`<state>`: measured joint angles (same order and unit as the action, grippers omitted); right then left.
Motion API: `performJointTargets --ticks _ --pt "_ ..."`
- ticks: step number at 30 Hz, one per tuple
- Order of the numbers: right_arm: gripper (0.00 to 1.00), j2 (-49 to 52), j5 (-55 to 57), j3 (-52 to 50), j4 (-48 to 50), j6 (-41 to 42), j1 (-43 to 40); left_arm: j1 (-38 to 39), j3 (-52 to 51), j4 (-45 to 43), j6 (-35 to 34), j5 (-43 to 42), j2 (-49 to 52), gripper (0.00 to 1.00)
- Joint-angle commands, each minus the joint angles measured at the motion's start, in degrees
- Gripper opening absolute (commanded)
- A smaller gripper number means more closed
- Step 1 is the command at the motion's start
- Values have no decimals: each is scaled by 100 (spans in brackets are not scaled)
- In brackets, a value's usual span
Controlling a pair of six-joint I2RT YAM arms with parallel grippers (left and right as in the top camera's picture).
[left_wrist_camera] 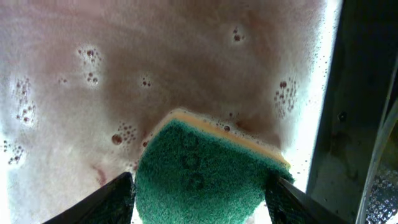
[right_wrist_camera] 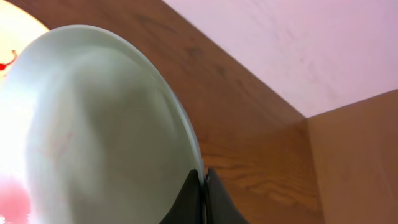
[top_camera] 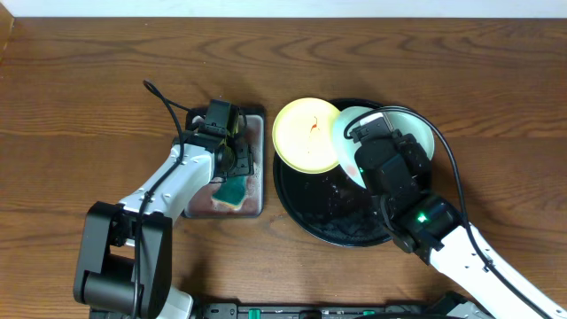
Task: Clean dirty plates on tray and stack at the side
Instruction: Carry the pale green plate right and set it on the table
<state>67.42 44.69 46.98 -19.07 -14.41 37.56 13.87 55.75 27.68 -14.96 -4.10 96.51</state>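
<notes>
Overhead: the glossy black round tray (top_camera: 297, 206) sits right of centre on the brown wooden table (top_camera: 89, 71). Plate count:
- One pale yellow round plate (top_camera: 307, 135), face up with a thin red mark, lying over the tray's far-left rim.
- One pale mint round plate (top_camera: 348, 133), tipped up over the far part of the tray, with a red smear near its lower edge. It is round, so it has no long axis; its face points left and up.
- A second mint arc (top_camera: 418, 133) shows just right of the arm. Whether it is a separate plate cannot be told.

The right gripper (top_camera: 361, 135) is on the tipped mint plate. The left gripper (top_camera: 226, 152) hangs over the one grey rectangular metal tray (top_camera: 258, 133), which lies left of the black tray and just beside it.

Left wrist: the left gripper (left_wrist_camera: 200, 182) is still open, with both fingers closing around the one teal sponge (left_wrist_camera: 199, 155), which has a yellow foam layer. One sponge corner points away from the fingers. Below it the grey tray (left_wrist_camera: 186, 62) is wet, with pinkish, bubbly water.

Right wrist: the right gripper (right_wrist_camera: 203, 186) has its fingers pinched together on the mint plate (right_wrist_camera: 93, 137) rim. The plate stands nearly on edge, with the rim running up and away from the fingers. The yellow plate (right_wrist_camera: 15, 40) is at the far left, and a pale wall (right_wrist_camera: 280, 37) stands beyond the table.
</notes>
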Motion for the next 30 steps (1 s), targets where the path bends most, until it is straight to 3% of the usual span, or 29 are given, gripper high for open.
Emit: performJointTargets --ticks 1,5,6,7,13,14,15,16,17,18,24,30 --pt "1 -81 310 144 46 -109 85 -31 -116 -103 35 74 46 63" --pt "1 -81 313 144 39 -109 85 -31 -116 -107 35 74 240 36" --pt "1 -81 308 144 46 -107 85 -31 -116 -105 37 76 291 19" --pt "1 -81 308 144 46 -107 85 -31 -116 -101 37 76 297 8" --pt "1 -81 308 144 70 -81 61 -37 96 -125 37 79 118 7" --pt "1 -81 308 144 96 -81 61 -37 136 -125 37 79 57 8" --pt "1 -81 308 144 146 -76 55 -37 173 -127 37 76 -28 17" --pt "1 -81 308 144 192 -48 35 -37 190 -125 35 76 -103 45" --pt "1 -81 308 144 269 26 -4 -35 190 -107 35 72 -181 59" --pt "1 -81 306 144 313 107 -37 -35 190 -42 33 72 -219 62" --pt "1 -81 306 144 542 -503 -70 -35 166 798 31 70 -232 64" --pt "1 -81 343 144 638 -962 120 -35 107 872 33 68 -232 64"
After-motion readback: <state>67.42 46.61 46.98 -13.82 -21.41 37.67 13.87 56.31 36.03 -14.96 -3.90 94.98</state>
